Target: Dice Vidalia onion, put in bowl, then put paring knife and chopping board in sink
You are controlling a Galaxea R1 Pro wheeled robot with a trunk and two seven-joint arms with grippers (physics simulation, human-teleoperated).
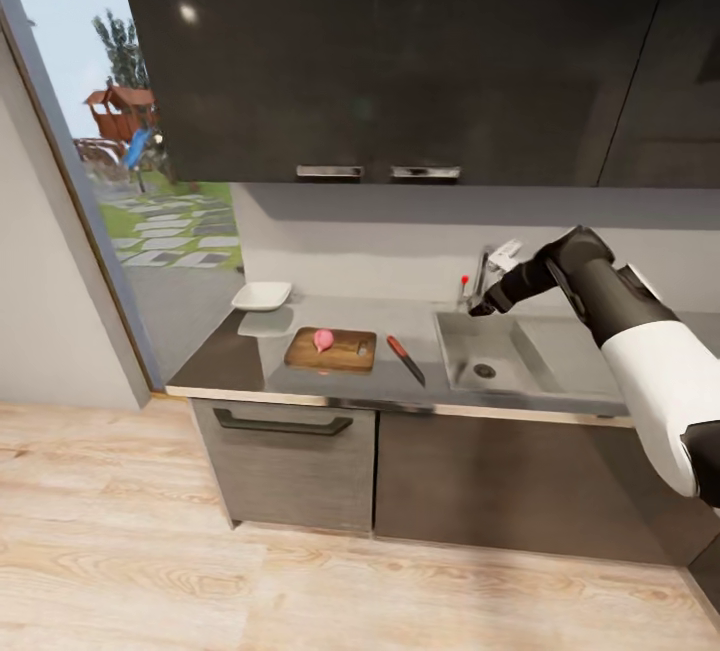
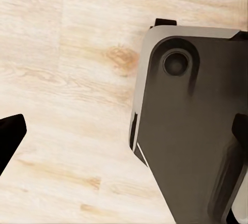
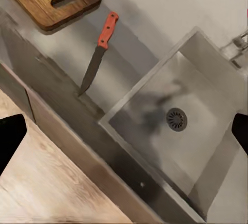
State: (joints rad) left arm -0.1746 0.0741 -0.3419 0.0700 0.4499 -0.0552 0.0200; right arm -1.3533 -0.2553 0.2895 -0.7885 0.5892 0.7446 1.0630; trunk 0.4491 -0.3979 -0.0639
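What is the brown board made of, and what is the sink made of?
The rectangular dark-brown chopping board looks like wood: grain lines run along it in the right wrist view. The grey rectangular sink looks like brushed metal, with a dull sheen and a round drain. Both are simulator renders, so this is only their look.

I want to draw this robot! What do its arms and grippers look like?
The right arm is chunky and round: a shiny white sleeve near the body, then black tube sections with joints. Its gripper is small and black. In the wrist views, the fingertips look like flat black wedges.
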